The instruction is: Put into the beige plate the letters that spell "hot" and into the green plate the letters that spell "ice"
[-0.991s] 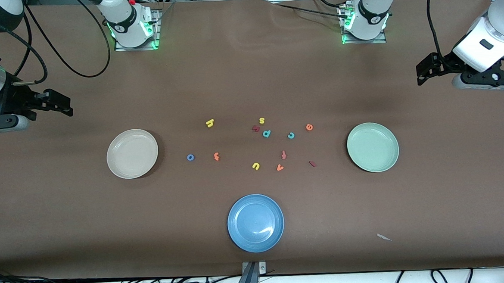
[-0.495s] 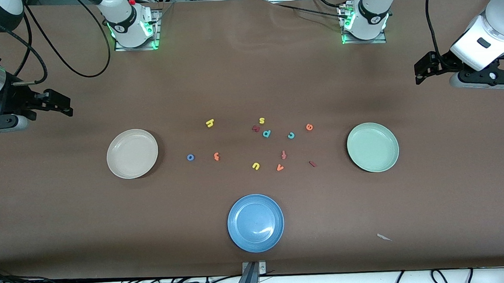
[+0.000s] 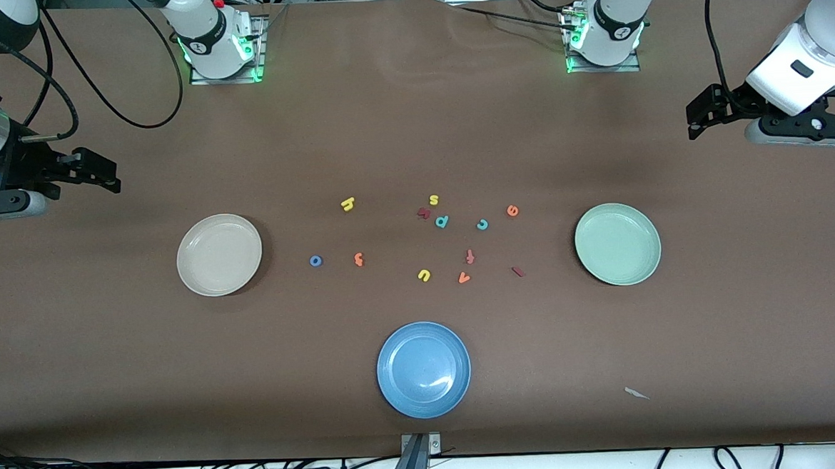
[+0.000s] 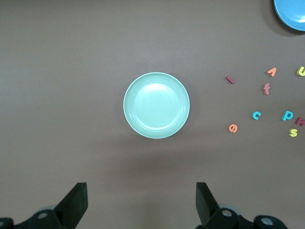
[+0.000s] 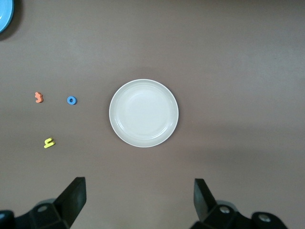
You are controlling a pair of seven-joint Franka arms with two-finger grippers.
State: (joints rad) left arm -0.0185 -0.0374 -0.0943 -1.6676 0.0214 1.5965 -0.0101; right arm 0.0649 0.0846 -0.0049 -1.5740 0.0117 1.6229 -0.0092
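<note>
On the brown desk [image 3: 411,120], the beige plate [image 3: 219,255] and green plate [image 3: 617,244] flank scattered letters: h [image 3: 347,204], o [image 3: 315,260], t [image 3: 359,260]; i [image 3: 517,271], c [image 3: 482,224], e [image 3: 512,210]. Left gripper [image 3: 697,116] and right gripper [image 3: 103,172] wait at the desk's ends, fingers wide, holding nothing.

blue plate [image 3: 423,370], yellow u [image 3: 424,275], teal p [image 3: 442,222]

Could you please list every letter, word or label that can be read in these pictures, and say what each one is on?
The only readable text is the loose foam letters themselves, lying on the table:
"h": yellow letter
"o": blue ring
"t": orange letter
"s": yellow letter
"p": teal letter
"c": teal letter
"e": orange letter
"f": red letter
"u": yellow letter
"v": orange letter
"i": dark red bar
One dark red letter beside the p is unreadable.
The plates carry no text.
</note>
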